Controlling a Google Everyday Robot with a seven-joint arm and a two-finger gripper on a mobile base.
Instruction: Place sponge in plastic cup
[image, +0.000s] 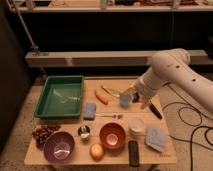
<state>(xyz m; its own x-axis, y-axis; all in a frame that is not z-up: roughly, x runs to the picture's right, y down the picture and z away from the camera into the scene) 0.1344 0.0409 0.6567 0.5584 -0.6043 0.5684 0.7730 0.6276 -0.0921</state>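
Observation:
The sponge (90, 110), a small blue block, lies on the wooden table (165, 152) just right of the green tray. The light-blue plastic cup (125, 100) stands upright near the table's middle back, to the right of the sponge. My white arm (170, 70) reaches in from the right. My gripper (138, 96) hangs just right of the cup, close beside it and well away from the sponge.
A green tray (59, 96) sits back left. A carrot (101, 96), banana (112, 90), fork (111, 116), metal cup (84, 131), orange bowl (112, 136), purple bowl (59, 147), grapes (42, 134), white container (136, 126), pale-blue cloth (155, 137) and remote (133, 152) crowd the table.

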